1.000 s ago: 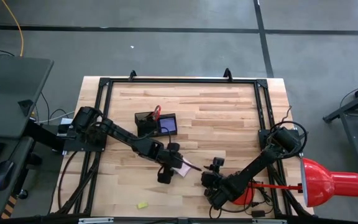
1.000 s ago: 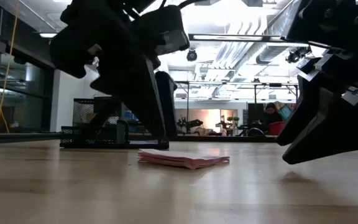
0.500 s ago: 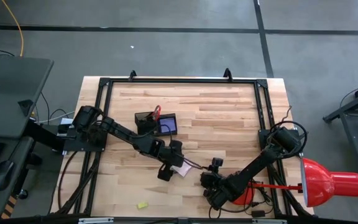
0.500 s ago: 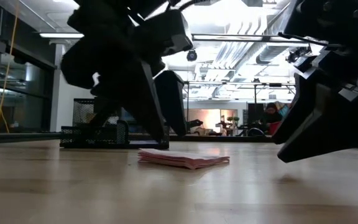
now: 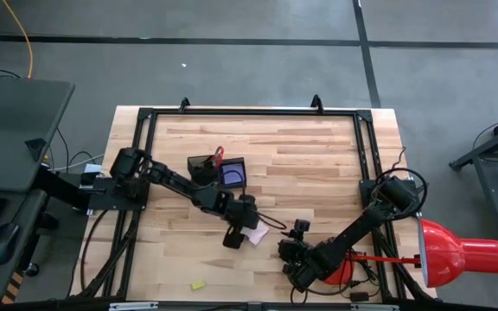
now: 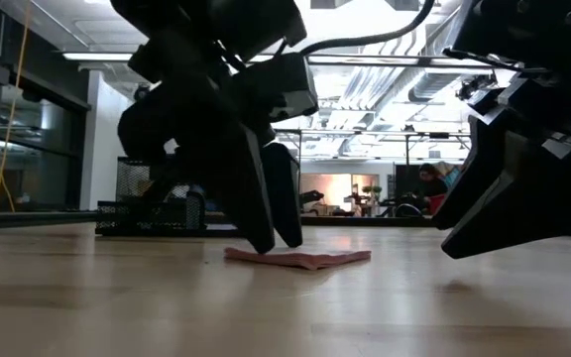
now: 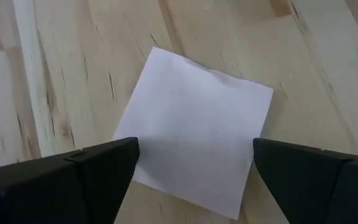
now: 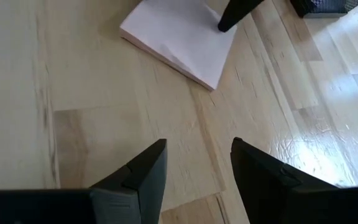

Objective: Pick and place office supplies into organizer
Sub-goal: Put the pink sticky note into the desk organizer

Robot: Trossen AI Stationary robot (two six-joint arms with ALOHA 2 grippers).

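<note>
The left end effector (image 5: 242, 226) has slid across from where it stood a second ago and come down right over the pink note pad (image 5: 255, 232). In the left wrist view its two fingers (image 7: 73, 180) stand wide apart on either side of the square pad (image 7: 194, 146), with nothing between them yet. In the low view the fingertips (image 6: 264, 233) have dropped almost to the desk (image 5: 318, 164) at the pad's near edge, where a moment ago they hung higher. That reads as the set-up for a pinch: the pad lies flat, just off the middle of the desk toward 6 o'clock, and it is not yet gripped.

The right end effector (image 5: 296, 252) waits close by, at about 4 o'clock from the pad, fingers (image 8: 138, 180) parted and empty, pointing at the pad's corner. It sits near enough that a lift toward the right would crowd it.

The black organizer (image 5: 219, 172) stands at 11 o'clock from the pad, a short way up the desk. Red-handled scissors (image 5: 217, 156) stick out of one compartment and a blue-purple note pad (image 5: 233, 175) fills another, so part of the job looks done. A thin dark cable from the left wrist loops over the desk beside the pink pad toward 3 o'clock. A small yellow eraser (image 5: 198, 284) rests alone toward 7 o'clock near the front edge. The red desk lamp's head hangs past the desk's right side, clear of the work.
</note>
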